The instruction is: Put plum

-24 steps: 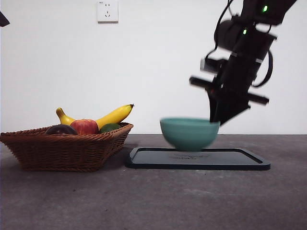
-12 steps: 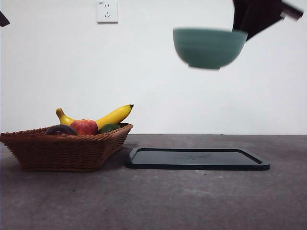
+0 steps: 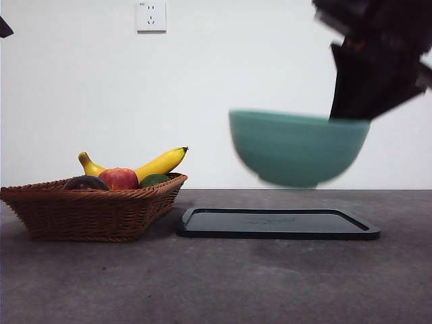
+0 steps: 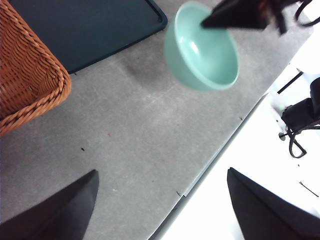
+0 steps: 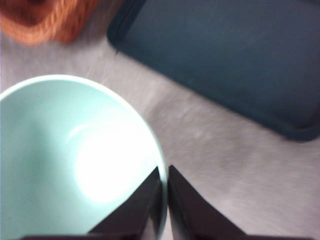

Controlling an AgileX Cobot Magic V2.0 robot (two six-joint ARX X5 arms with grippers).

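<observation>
The plum point(image 3: 86, 183), dark maroon and round, lies in the wicker basket point(image 3: 88, 212) at the left, beside a red apple-like fruit and a banana. My right gripper point(image 3: 347, 115) is shut on the rim of a mint-green bowl point(image 3: 297, 146) and holds it in the air over the bare table in front of the black tray point(image 3: 277, 223). In the right wrist view the jaws point(image 5: 164, 172) pinch the bowl's wall point(image 5: 70, 160), one inside and one outside. The bowl is empty. My left gripper point(image 4: 161, 172) is open, high over the table's near edge, holding nothing.
The basket point(image 4: 25, 75) also holds a dark green fruit point(image 3: 154, 179). The tray point(image 4: 85, 30) lies flat right of the basket. The left arm shows only as a black tip point(image 3: 4, 28) at the top left corner. A wall socket is behind.
The right gripper lifted the bowl off the tray to near the top of the picture. It has since come lower and nearer the camera, looking larger. The basket and fruit have not moved.
</observation>
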